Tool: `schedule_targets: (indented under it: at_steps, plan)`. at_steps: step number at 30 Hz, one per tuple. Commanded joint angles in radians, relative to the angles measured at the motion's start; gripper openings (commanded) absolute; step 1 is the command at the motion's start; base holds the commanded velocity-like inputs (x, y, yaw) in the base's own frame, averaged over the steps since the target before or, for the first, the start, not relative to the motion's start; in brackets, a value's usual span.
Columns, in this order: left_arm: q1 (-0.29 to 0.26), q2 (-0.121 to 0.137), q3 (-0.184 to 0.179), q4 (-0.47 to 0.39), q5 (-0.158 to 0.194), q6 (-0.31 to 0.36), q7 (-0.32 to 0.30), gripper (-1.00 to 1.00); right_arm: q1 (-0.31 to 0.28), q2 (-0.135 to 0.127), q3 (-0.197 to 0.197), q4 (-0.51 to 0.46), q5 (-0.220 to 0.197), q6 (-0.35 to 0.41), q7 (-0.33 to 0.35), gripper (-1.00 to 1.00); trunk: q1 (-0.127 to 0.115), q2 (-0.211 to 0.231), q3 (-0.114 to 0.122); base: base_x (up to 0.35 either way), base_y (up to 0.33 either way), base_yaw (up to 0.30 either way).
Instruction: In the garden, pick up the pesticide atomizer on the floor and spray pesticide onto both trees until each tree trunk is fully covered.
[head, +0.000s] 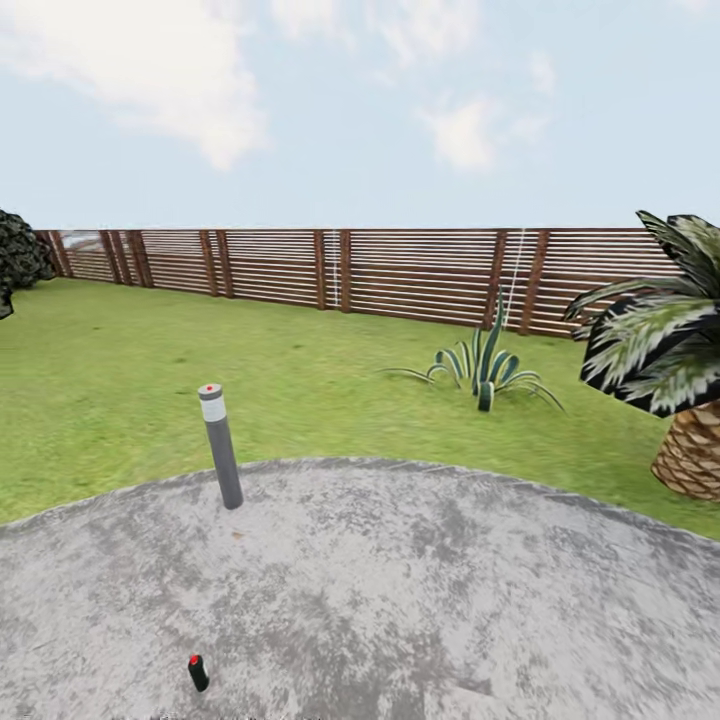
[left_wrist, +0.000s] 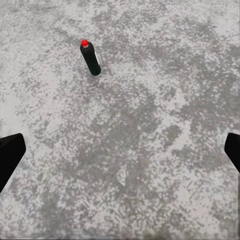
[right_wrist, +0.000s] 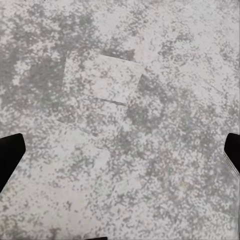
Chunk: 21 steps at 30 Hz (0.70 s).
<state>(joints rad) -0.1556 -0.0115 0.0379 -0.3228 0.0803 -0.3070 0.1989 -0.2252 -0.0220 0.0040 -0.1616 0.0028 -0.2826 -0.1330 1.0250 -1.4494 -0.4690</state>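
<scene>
The pesticide atomizer (head: 198, 672) is a small dark bottle with a red top, standing upright on the grey mottled floor (head: 420, 590) near the bottom of the head view. In the left wrist view the atomizer (left_wrist: 90, 58) stands some way beyond my left gripper (left_wrist: 120, 152), which is open, its dark fingertips (left_wrist: 10, 155) wide apart over bare paving. My right gripper (right_wrist: 120, 152) is open too, above bare paving with nothing between its fingers. Both trees are in view.
A thin grey lamp post (head: 222, 446) stands at the patio's edge, beyond the atomizer. Green lawn (head: 150, 380) stretches to a brown slat fence (head: 400, 275). A spiky low plant (head: 485, 368) and a palm-like plant (head: 680, 370) are at the right, a dark shrub (head: 18, 252) at the far left.
</scene>
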Motion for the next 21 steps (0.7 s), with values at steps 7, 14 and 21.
schedule_targets:
  at_steps: [7, 14, 21]
  plan:
    - [-0.001, -0.001, 0.004, 0.001, 0.007, -0.004, -0.003, 1.00, 0.000, 0.001, 0.001, 0.000, 0.000, -0.003, -0.002, 1.00, 0.000, -0.001, -0.001, 0.086, -0.303, 0.151]
    - [-0.001, -0.001, 0.004, 0.001, 0.007, -0.004, -0.003, 1.00, 0.000, 0.001, 0.001, 0.000, 0.000, -0.003, -0.002, 1.00, 0.000, -0.001, -0.001, 0.153, -0.310, 0.088]
    - [-0.001, -0.001, 0.004, 0.001, 0.007, -0.004, -0.003, 1.00, 0.000, 0.001, 0.001, 0.000, 0.000, -0.002, -0.002, 1.00, 0.000, -0.001, -0.003, 0.160, -0.299, 0.256]
